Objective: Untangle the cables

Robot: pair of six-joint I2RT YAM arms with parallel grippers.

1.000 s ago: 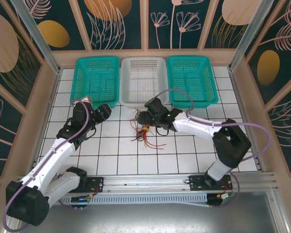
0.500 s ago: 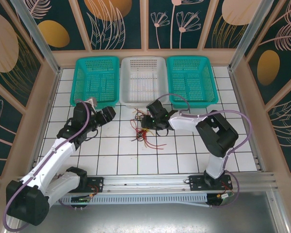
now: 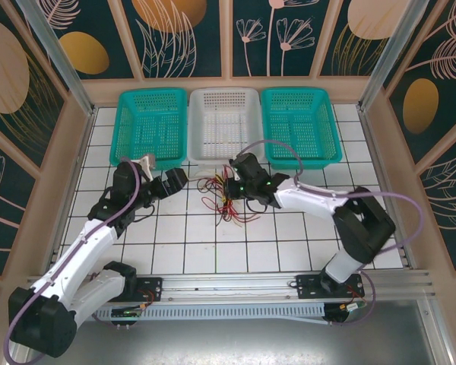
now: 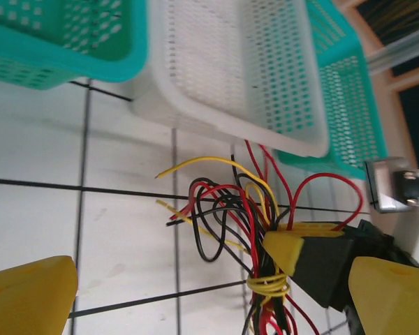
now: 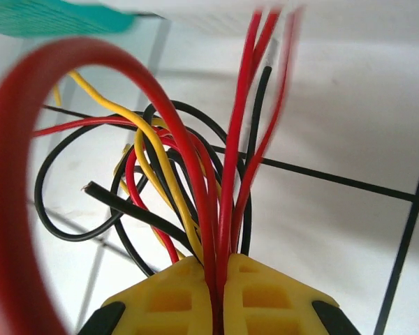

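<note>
The right gripper [image 5: 216,283] is clenching on the cables [image 5: 195,181]; in the right wrist view several red strands and at least 1 yellow strand are running down into the narrow slot between its 2 yellow fingertips [image 5: 169,296], while black loops are curving off to the left over the tiled table [image 5: 349,125]. From above, the cables [image 3: 226,201] are lying in 1 tangled bunch near the middle of the table [image 3: 304,243], just in front of the white basket [image 3: 224,122]; the left teal basket [image 3: 152,125] and the right teal basket [image 3: 299,122] are standing on either side of it. The right gripper [image 3: 237,182] is sitting at the far right part of the bunch; the left gripper [image 3: 176,181] is pointing at the bunch from the left, apart from it. In the left wrist view the left gripper [image 4: 209,296] is spreading its 2 yellow fingers [image 4: 28,293] wide, gripping nothing; the cables [image 4: 220,202] are lying ahead of that gap, bound low down by a yellow coil [image 4: 269,285], with the right gripper [image 4: 290,241] biting them from the right.
</note>
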